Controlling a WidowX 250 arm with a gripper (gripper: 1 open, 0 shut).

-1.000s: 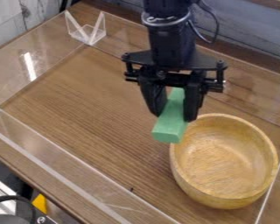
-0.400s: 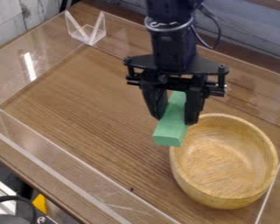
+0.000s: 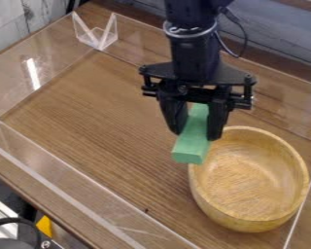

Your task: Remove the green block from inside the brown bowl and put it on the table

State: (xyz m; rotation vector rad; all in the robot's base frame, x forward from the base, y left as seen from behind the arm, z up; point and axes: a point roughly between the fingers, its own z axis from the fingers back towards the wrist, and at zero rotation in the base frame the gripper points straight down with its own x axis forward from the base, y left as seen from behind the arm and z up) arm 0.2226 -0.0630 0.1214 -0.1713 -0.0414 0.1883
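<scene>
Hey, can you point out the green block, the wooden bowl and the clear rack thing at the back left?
Flat green block [image 3: 192, 147]: camera view, its lower face.
Round light-tan wooden bowl [image 3: 249, 175]: camera view, inside bottom.
Clear pointed plastic piece [image 3: 96, 33]: camera view, its middle.

And we're seeing plain mint green on the block [image 3: 193, 138], pale tan across the bowl [image 3: 251, 183], and warm brown with fine, straight grain lines on the table [image 3: 93, 122]! Up top, we've got a black gripper [image 3: 193, 119], and there's yellow on the cable-side piece [image 3: 44, 226], low left!
</scene>
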